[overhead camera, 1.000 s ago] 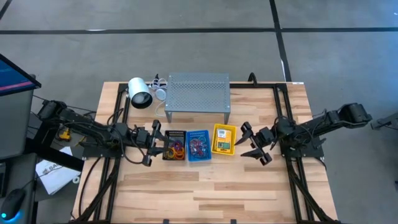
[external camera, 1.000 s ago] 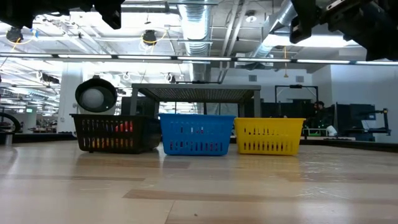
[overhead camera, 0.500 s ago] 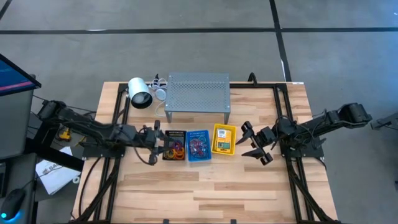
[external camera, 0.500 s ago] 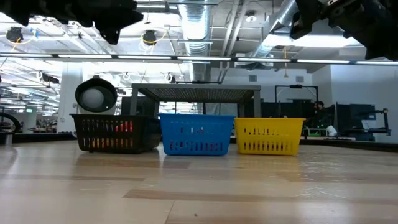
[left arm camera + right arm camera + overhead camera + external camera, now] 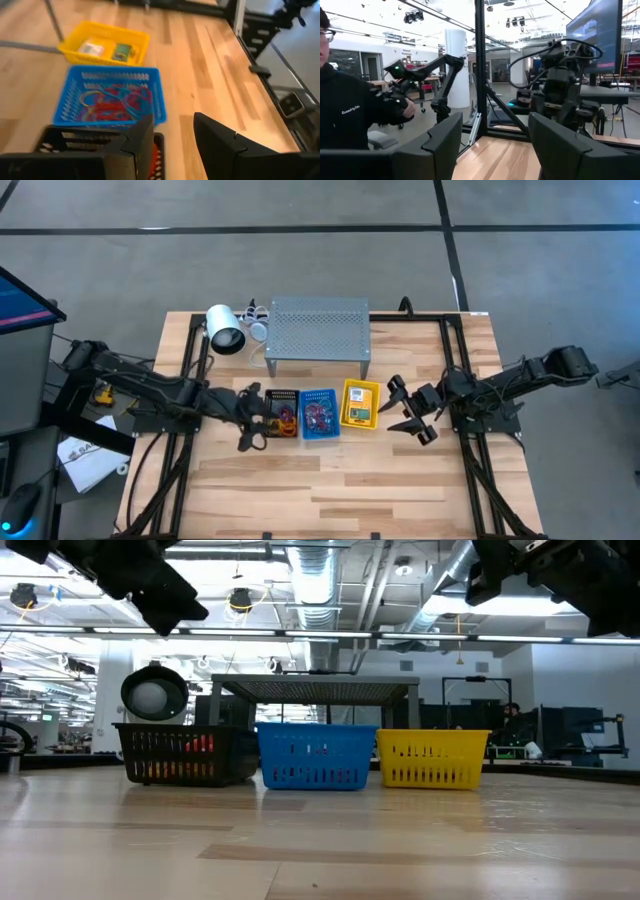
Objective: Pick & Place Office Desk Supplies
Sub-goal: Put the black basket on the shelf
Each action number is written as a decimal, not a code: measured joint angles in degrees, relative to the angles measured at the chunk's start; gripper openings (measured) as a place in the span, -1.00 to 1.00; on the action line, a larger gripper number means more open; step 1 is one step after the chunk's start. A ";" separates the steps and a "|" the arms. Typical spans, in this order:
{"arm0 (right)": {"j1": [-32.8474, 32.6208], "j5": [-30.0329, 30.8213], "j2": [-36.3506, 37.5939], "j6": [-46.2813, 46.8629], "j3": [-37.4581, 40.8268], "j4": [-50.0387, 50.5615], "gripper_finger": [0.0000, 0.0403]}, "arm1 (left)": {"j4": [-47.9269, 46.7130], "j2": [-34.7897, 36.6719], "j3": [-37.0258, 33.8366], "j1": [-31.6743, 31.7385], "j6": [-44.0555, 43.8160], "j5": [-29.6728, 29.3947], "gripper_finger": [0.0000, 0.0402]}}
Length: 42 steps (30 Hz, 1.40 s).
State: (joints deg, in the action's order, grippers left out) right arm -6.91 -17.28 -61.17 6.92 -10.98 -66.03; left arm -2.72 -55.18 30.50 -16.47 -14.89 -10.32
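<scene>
Three small baskets stand in a row. The black basket (image 5: 280, 412) and the blue basket (image 5: 319, 414) hold tangled rubber bands (image 5: 112, 100). The yellow basket (image 5: 360, 403) holds crayon boxes (image 5: 107, 50). My left gripper (image 5: 254, 418) hovers open above the black basket's left side; in the left wrist view its fingers (image 5: 172, 137) frame the basket's rim (image 5: 75, 145). My right gripper (image 5: 394, 408) waits open in the air, to the right of the yellow basket, touching nothing.
A grey perforated shelf (image 5: 318, 328) stands behind the baskets, and a white cylinder with a dark end (image 5: 225, 330) lies to its left. Bare wooden table (image 5: 330, 480) stretches in front of the baskets. A person in dark clothes (image 5: 350, 110) is beyond the table.
My left gripper has come down, closing in on the black basket; it now shows lower in the low view. The baskets and the right arm have stayed still.
</scene>
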 joint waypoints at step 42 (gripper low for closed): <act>0.75 0.01 -0.02 0.07 0.00 2.59 0.11 | -23.18 -27.12 16.86 -2.11 -3.83 4.09 -0.32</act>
State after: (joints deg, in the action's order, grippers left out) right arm -6.15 -17.27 -61.19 6.98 -10.98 -63.44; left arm -25.90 -82.30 47.35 -18.58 -18.72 -6.23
